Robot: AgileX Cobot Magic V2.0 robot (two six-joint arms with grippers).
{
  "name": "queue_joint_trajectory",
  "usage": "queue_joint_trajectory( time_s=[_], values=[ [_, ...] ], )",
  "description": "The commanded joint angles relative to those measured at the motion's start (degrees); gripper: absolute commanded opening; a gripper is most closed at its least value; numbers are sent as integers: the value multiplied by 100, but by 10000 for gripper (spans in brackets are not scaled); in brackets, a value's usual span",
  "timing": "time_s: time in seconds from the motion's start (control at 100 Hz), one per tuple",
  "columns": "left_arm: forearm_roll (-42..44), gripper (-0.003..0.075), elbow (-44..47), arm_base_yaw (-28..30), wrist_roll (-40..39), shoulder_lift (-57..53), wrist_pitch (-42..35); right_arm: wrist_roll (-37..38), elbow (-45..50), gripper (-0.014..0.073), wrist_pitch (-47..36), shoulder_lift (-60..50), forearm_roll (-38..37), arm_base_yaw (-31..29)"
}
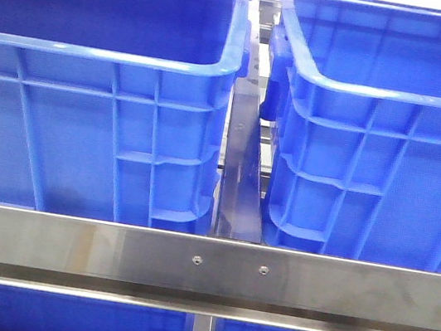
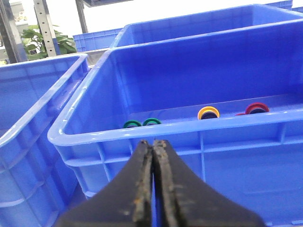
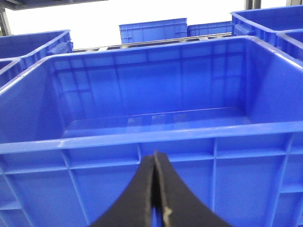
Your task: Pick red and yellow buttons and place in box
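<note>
Bright white light is filling the background behind a steel rack [image 1: 204,268] that is carrying two large blue crates side by side, with a narrow metal divider [image 1: 241,169] running between them.

Inside the crate [image 2: 142,137] facing the left wrist camera, a yellow button [image 2: 208,112] is sitting on the floor near the middle, and a red button [image 2: 257,108] is lying just beside it toward one side wall. Two green buttons [image 2: 141,123] are resting close together farther along the same floor, well apart from the yellow one. The left gripper [image 2: 152,156] is hanging outside this crate, near its front rim, with its fingers pressed together and nothing between them.

The right gripper [image 3: 156,165] is likewise sitting with its fingers closed tight on nothing, just outside the front wall of a second crate [image 3: 142,137], the box, whose visible floor is showing only reflections.

From the front camera, neither gripper is showing; both crates are presenting ribbed walls and thick rounded rims. More blue crates [image 3: 152,29] are standing behind, and a leafy plant [image 2: 45,40] is showing beside a perforated upright post [image 2: 46,26]. Open space is lying above both crate mouths.
</note>
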Motion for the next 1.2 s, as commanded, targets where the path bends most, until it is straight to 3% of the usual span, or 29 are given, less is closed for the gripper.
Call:
queue_joint_trajectory(
  time_s=[0.0,0.45,0.77,1.06,1.19],
  values=[
    [0,-19,283,3,-52,-192,-516,-11,-109,-68,-475,-138,-29,4],
    [-83,-19,-131,3,-52,-192,-290,-11,-109,-68,-475,-138,-29,4],
    [-443,-19,-2175,3,-52,520,1476,-11,-109,-68,-475,-138,-29,4],
    [-374,-19,-4619,3,15,2422,3791,-11,-109,-68,-475,-138,-29,4],
    [-385,-19,-5410,3,15,3215,4447,-11,-109,-68,-475,-138,-29,4]
  ],
)
